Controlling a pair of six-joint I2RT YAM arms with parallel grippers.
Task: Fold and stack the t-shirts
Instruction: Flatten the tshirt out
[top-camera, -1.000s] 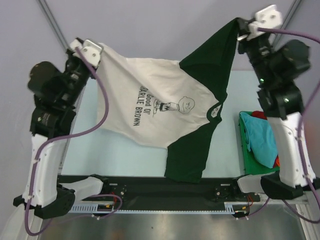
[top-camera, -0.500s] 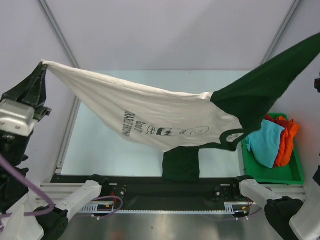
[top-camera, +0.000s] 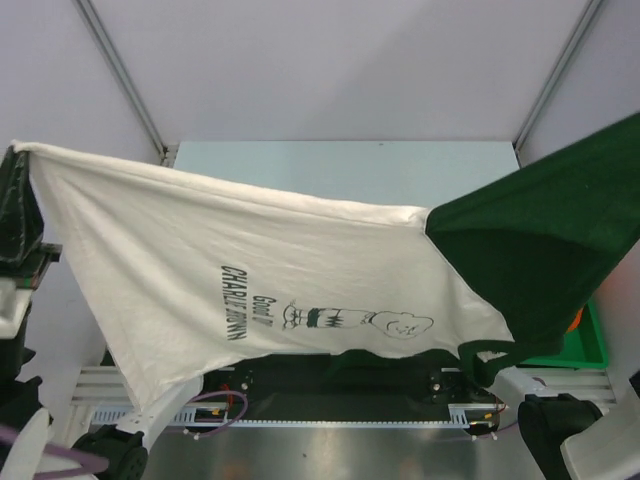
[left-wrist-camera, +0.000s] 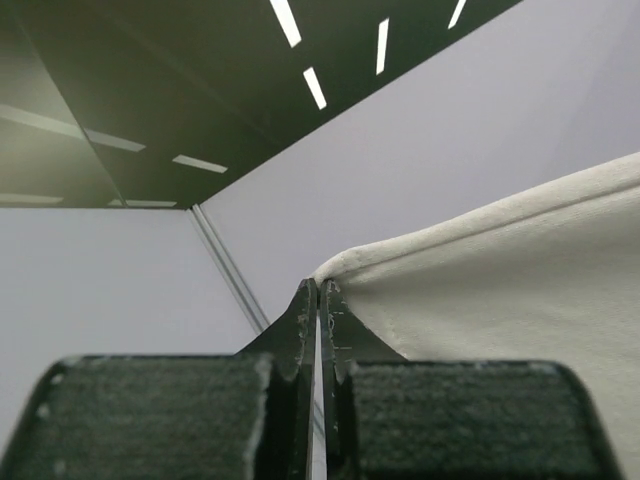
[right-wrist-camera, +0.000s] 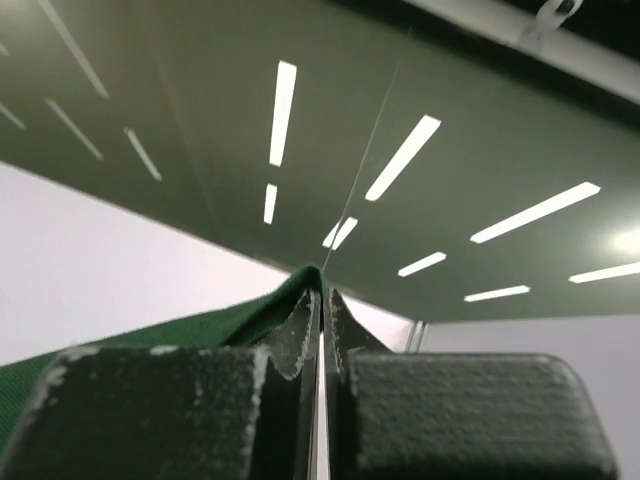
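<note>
A cream-white t-shirt (top-camera: 230, 260) with dark lettering and a cartoon graphic hangs stretched in the air above the table. Dark green cloth (top-camera: 540, 250) continues from its right side; it is a sleeve of the same shirt. My left gripper (top-camera: 17, 155) is at the far left, shut on the cream hem corner. The left wrist view shows its jaws (left-wrist-camera: 320, 290) pinched on the cream edge (left-wrist-camera: 500, 270). My right gripper is outside the top view. In the right wrist view it (right-wrist-camera: 320, 285) is shut on the green cloth (right-wrist-camera: 150, 340).
The pale blue table (top-camera: 340, 165) shows behind the cloth. A green bin (top-camera: 592, 345) with an orange cloth (top-camera: 577, 322) peeks out at the right edge. The black base rail (top-camera: 340, 390) lies along the near edge. Metal frame posts (top-camera: 120, 75) rise at both back corners.
Both arms have lifted and spread apart, raising the cloth towards the camera. It now hangs taut and hides most of the table and the bin; the right gripper has left the top view.
</note>
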